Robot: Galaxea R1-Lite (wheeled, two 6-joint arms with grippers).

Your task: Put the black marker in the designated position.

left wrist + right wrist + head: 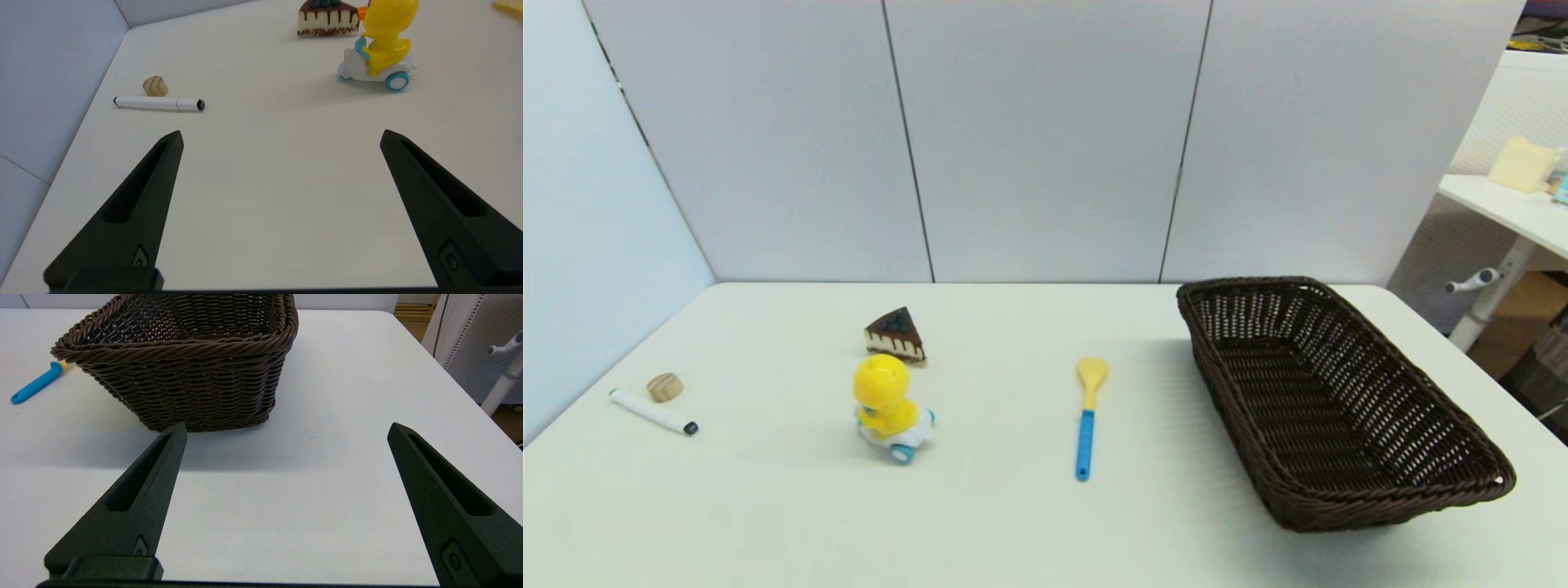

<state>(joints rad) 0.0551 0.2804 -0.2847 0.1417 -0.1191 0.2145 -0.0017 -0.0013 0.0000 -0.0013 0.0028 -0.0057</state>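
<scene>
Both sets of jaws released, spread wide, nothing between them. Left gripper (280,134) hangs low over the desk (1029,523) at my near-left; right gripper (286,428) does the same at near-right, facing the wicker basket (184,392). Neither arm shows in the head view.

Black marker (654,412) lies flat at approx 10 o'clock from me, near the desk's left edge, black tip toward 4 o'clock. Small wooden block (665,387) sits just beside it on the far side, w/ a thin gap showing in the left wrist view (158,103), so not touching as far as I can tell. Duck toy (889,408) and cake slice (896,335) are well apart to the right; spoon (1088,416) at 12 o'clock; basket at 2 o'clock.

Handling, my guess: light, stiff plastic, smooth and round, so it'll roll or squirt out if pinched off-centre. Best hold is mid-barrel, jaws across the long axis, coming straight down. Watch the block: the far jaw needs to slip into that gap w/o nudging it. Not fragile, moderate squeeze should do. Left arm is the obvious one for this. Basket is prob. the target spot.
</scene>
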